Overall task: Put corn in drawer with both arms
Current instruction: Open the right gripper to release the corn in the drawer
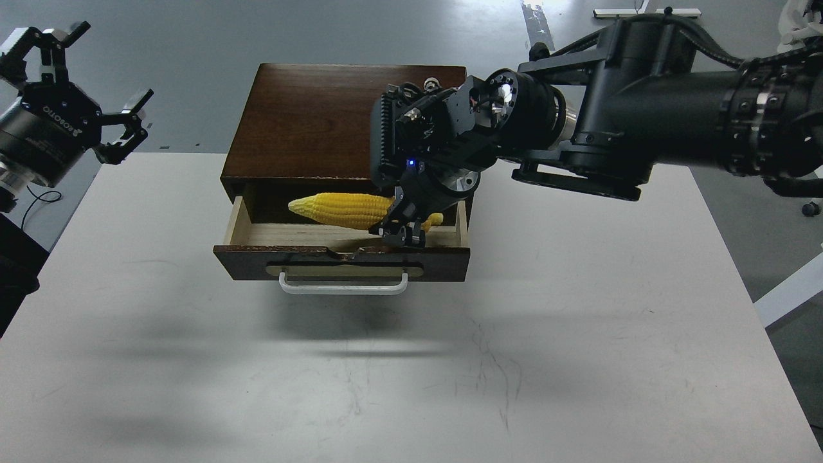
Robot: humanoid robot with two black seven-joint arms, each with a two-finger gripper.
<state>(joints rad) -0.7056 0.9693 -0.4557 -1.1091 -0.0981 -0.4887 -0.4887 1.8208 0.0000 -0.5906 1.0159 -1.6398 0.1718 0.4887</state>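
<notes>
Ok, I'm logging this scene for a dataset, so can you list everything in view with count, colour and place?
Corn: one, bright yellow, lying across the open drawer, its right end in the right gripper.
Drawer: one, dark brown front, pale wood inside, pulled open toward the camera.
Handle: one, white bar on the drawer front.
Box: one, dark brown wood, at the table's far edge.
Table: one, white, scuffed, fills the foreground.
Floor: grey, beyond the table.
Left gripper: one, black, raised at far left, jaws open, holding nothing.
Right gripper: one, black, reaching down into the drawer, jaws closed on the corn.
</notes>
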